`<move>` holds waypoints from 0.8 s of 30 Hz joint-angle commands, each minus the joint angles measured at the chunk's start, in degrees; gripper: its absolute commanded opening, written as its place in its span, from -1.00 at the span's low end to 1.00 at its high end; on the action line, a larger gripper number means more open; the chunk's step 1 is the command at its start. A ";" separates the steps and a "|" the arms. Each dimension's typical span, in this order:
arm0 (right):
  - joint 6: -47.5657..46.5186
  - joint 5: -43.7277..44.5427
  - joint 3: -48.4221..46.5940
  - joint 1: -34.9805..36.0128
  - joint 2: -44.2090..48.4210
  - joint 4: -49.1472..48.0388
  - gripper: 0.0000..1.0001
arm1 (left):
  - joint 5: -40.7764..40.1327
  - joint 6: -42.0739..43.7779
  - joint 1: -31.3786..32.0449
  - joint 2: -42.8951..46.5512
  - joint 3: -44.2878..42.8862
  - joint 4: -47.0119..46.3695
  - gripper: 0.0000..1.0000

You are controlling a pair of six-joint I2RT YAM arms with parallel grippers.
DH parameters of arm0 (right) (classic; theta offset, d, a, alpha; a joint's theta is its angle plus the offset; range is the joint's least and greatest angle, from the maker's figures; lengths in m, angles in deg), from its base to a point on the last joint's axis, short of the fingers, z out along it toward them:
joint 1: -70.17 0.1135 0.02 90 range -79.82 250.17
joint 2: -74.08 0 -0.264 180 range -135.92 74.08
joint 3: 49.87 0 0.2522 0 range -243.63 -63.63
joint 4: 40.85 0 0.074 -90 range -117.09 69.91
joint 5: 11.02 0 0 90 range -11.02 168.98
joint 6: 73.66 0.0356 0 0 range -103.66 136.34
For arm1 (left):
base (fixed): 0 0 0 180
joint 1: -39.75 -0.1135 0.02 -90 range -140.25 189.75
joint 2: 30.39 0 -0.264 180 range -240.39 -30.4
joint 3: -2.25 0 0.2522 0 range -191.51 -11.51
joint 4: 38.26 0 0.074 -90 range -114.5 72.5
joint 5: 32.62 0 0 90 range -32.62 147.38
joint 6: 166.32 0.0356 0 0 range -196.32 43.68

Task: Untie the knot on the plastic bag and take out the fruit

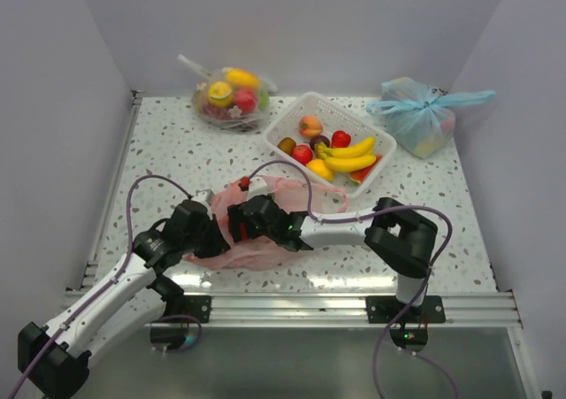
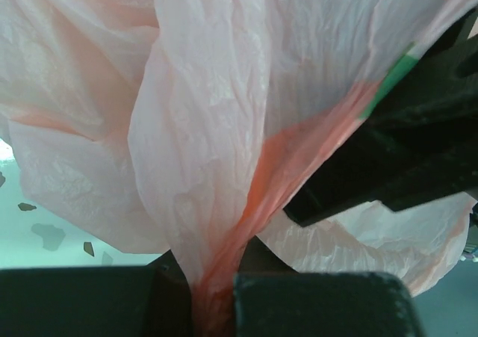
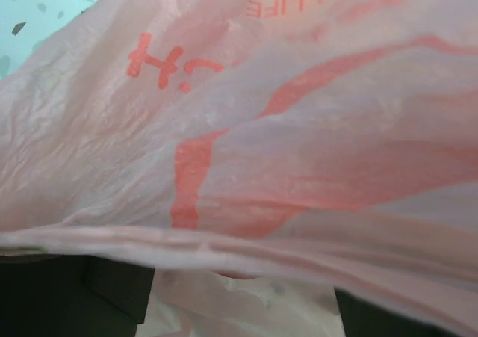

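Note:
The pink plastic bag [image 1: 252,250] lies crumpled at the near middle of the table, one thin handle loop [image 1: 329,201] trailing to the right. My left gripper [image 1: 210,231] is shut on a gathered fold of the bag's film [image 2: 213,296]. My right gripper [image 1: 243,224] reaches into the bag from the right, its fingers [image 3: 67,296] wide apart and pink film [image 3: 246,165] draped across them. The knot is hidden among the folds. Toy fruit [image 1: 347,156] lies in the white basket; none shows inside the pink bag.
A white basket [image 1: 283,126] stands at the back middle. A clear bag of fruit [image 1: 228,96] sits back left and a light blue bag [image 1: 423,116] with a bow back right. The right gripper's black body [image 2: 403,150] is close beside my left jaws.

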 commanded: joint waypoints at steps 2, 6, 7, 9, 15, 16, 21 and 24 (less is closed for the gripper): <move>-3.14 -0.27 2.39 -0.15 1.25 -7.28 0.24 | -1.15 -1.45 0.10 1.35 0.45 -0.06 -1.00; -5.95 0.26 4.78 -0.15 3.79 -6.42 -0.49 | -1.77 -1.54 0.10 1.01 0.19 0.02 -1.00; -7.00 -0.27 5.91 -0.15 5.54 -5.36 -0.59 | -1.86 -1.63 0.01 0.92 0.10 0.02 -1.00; -8.41 -1.06 7.50 -0.15 8.27 -4.92 -0.78 | -2.12 -1.72 0.01 0.83 -0.25 0.11 -1.00; -13.42 -7.30 10.23 -0.15 22.85 3.42 -0.99 | -3.79 -2.07 0.10 1.09 -0.61 0.02 -1.00; -15.26 -8.52 9.19 -0.15 26.44 6.57 -1.00 | -3.88 -2.24 0.10 0.92 -0.52 -0.15 -1.00; -21.33 -6.87 3.04 -1.03 32.97 14.23 -1.00 | -3.79 -2.16 0.01 0.56 -0.43 -0.33 -1.00; -25.03 -4.33 -2.50 -4.79 33.59 17.40 -1.00 | -3.79 -2.07 0.01 0.48 -0.43 -0.24 -1.00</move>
